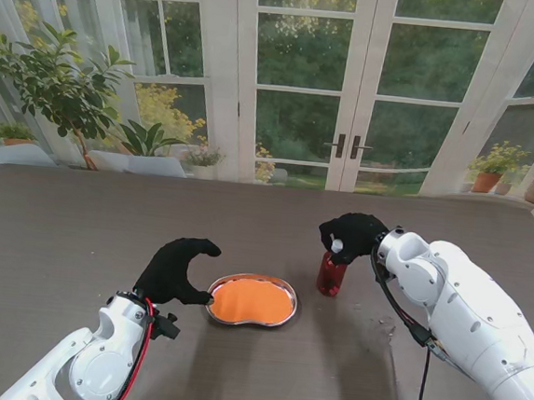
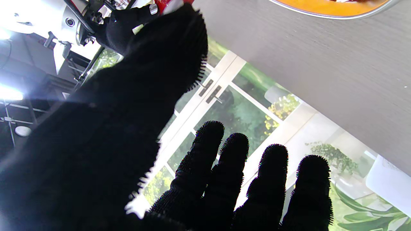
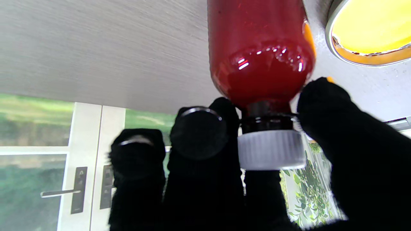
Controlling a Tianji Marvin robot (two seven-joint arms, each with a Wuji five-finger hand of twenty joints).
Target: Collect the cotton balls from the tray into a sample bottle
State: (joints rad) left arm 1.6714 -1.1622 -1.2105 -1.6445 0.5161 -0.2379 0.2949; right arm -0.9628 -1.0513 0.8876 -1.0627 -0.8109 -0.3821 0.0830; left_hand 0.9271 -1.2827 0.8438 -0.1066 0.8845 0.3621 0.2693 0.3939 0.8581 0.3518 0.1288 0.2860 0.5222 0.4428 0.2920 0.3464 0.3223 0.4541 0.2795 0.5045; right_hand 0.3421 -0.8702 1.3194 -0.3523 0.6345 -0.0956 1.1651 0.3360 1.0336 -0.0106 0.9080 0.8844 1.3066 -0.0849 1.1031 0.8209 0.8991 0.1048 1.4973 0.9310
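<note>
Gripping the capped bottle [image 1: 332,273] at its neck, the right hand [image 1: 353,234] must next let go of it, while the left hand [image 1: 175,269] hovers open and empty beside the tray [image 1: 252,301], where no cotton balls can be made out.

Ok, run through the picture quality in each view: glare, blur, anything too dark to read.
Stand view: even daylight from the windows, sharp, soft shadows under both arms. Left wrist view: the left hand is a black silhouette against bright windows, with white flare at one edge. Right wrist view: the red bottle shows small specular highlights, its white cap is slightly soft, and the tray is washed toward yellow.
</note>
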